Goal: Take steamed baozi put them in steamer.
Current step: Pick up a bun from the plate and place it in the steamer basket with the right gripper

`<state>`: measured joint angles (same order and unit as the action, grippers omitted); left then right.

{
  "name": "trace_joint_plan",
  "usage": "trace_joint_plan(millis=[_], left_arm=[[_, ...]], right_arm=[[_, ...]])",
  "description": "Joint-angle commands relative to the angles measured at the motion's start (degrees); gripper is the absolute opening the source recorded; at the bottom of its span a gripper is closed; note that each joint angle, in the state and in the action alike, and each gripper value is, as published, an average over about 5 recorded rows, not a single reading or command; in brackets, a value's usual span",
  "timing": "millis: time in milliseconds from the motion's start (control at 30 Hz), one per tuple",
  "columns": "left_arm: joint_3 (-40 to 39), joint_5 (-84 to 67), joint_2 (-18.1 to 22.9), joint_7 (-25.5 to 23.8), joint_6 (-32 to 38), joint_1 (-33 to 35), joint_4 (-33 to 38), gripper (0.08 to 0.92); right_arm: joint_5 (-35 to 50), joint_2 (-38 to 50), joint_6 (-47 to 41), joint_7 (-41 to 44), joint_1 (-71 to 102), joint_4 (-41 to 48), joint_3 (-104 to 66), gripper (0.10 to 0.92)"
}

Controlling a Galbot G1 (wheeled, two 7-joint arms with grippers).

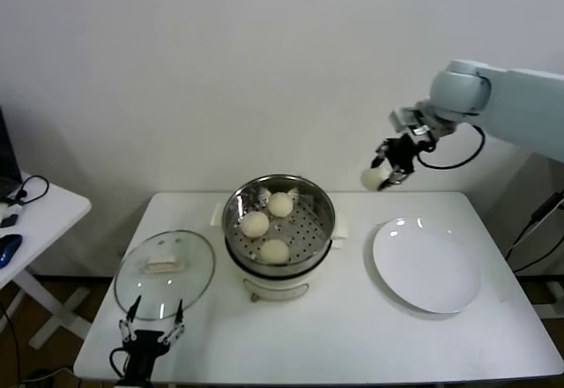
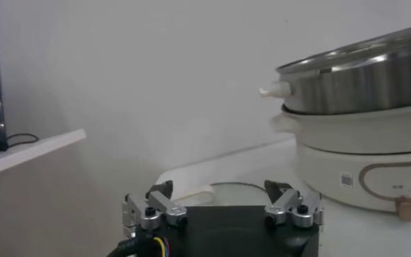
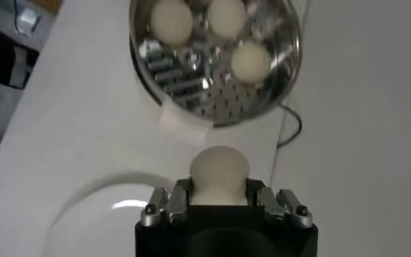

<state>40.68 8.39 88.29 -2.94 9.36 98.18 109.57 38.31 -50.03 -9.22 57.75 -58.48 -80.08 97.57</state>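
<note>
A white worktop (image 1: 352,335) stands against a pale wall, with the steamer (image 1: 279,226) near its middle: a shiny steel pot with a perforated floor, set on a cream cooker base. Three steamed baozi lie on that perforated floor, one toward the wall (image 1: 280,204), one on the side nearer the glass lid (image 1: 255,224), and one toward the worktop's front edge (image 1: 274,251).

The fourth baozi (image 1: 373,179) is held in the air, up and off to the plate side of the steamer, above the worktop's back edge. The right pincer (image 1: 384,177) is clamped on it: in the right wrist view the bun (image 3: 220,172) sits squeezed between the two fingers (image 3: 179,199), its domed top bulging out past their tips, with the steamer (image 3: 215,59) farther off beyond it.

A flat white plate (image 1: 427,266) lies bare beside the steamer, under and in front of the raised arm. A round glass lid (image 1: 165,273) lies flat on the steamer's other side. The left pincer (image 1: 152,329) hovers low at the worktop's front edge, just in front of the lid, its fingers spread apart and holding nothing.
</note>
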Motion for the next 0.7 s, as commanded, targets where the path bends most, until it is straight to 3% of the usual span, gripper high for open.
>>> trace_joint_plan(millis=[33, 700], left_arm=[[-0.17, -0.03, -0.01, -0.05, 0.01, -0.15, -0.19, 0.823], [-0.04, -0.42, -0.29, -0.18, 0.15, -0.76, -0.22, 0.823]], right_arm=[[9.22, -8.69, -7.74, -6.5, -0.72, -7.91, -0.05, 0.526], [-8.72, -18.14, -10.51, -12.47, 21.73, 3.82, -8.29, 0.552]])
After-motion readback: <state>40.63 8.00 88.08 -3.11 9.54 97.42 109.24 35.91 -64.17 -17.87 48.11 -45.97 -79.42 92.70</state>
